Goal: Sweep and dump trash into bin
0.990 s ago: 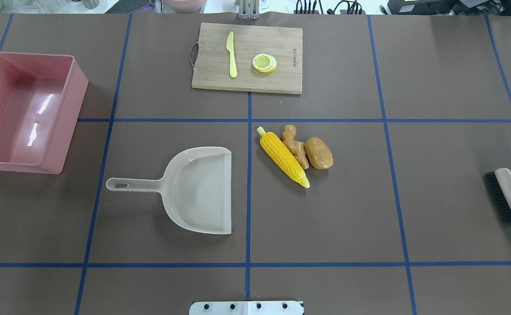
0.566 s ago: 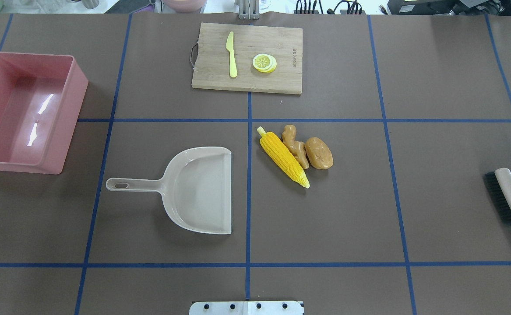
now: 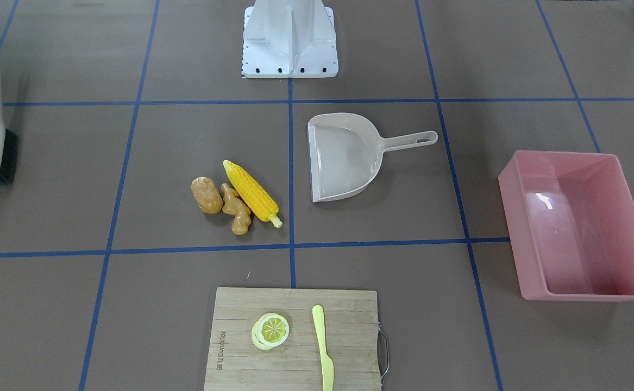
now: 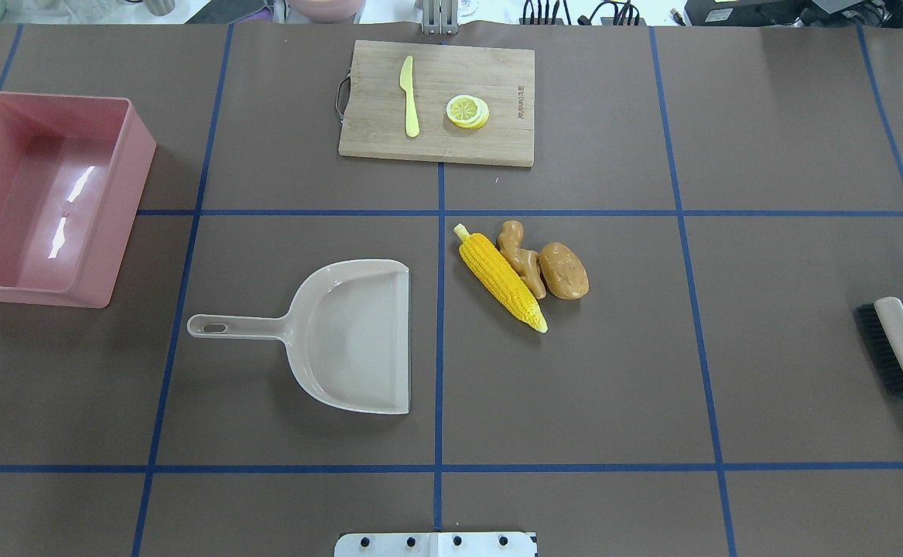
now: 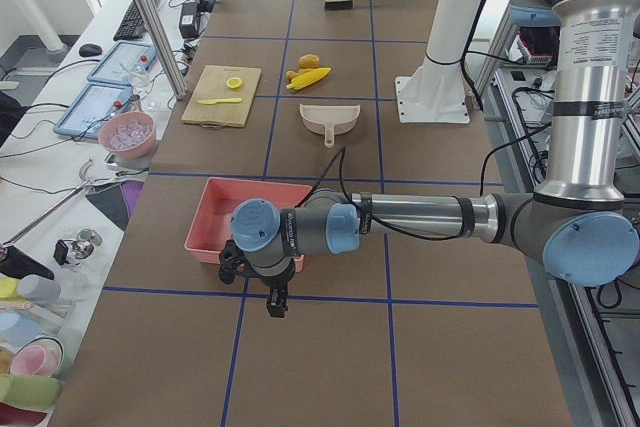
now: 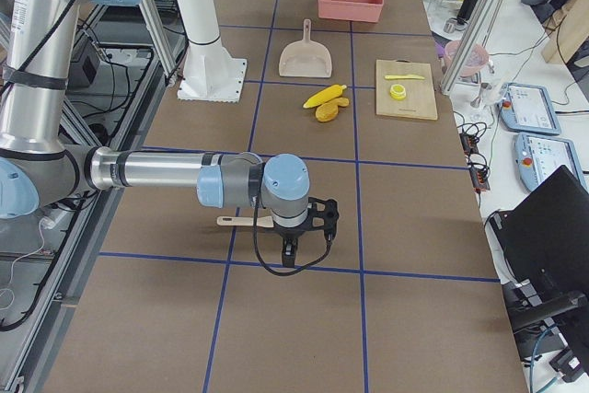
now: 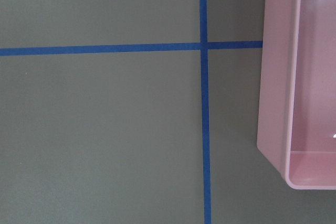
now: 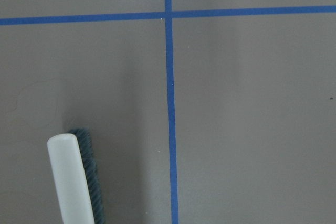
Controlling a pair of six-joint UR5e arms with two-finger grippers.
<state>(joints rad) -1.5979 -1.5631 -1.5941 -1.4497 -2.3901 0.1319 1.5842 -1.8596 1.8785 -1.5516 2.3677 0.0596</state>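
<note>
The trash lies together right of the table's centre: a yellow corn cob (image 4: 501, 272), a tan ginger root (image 4: 521, 257) and a brown potato (image 4: 564, 270). The pink bin (image 4: 132, 178) stands empty at the far left; its wall also shows in the left wrist view (image 7: 278, 77). My left gripper (image 5: 275, 305) hangs beyond the bin's outer side, seen only in the exterior left view. My right gripper (image 6: 287, 255) hangs near the brush at the table's right end, seen only in the exterior right view. I cannot tell whether either is open or shut.
A beige dustpan (image 4: 350, 340) lies left of the trash, mouth toward it. A beige brush with dark bristles (image 4: 896, 348) lies at the right edge and shows in the right wrist view (image 8: 71, 182). A cutting board (image 4: 497, 139) with a yellow knife and lemon slices sits at the back.
</note>
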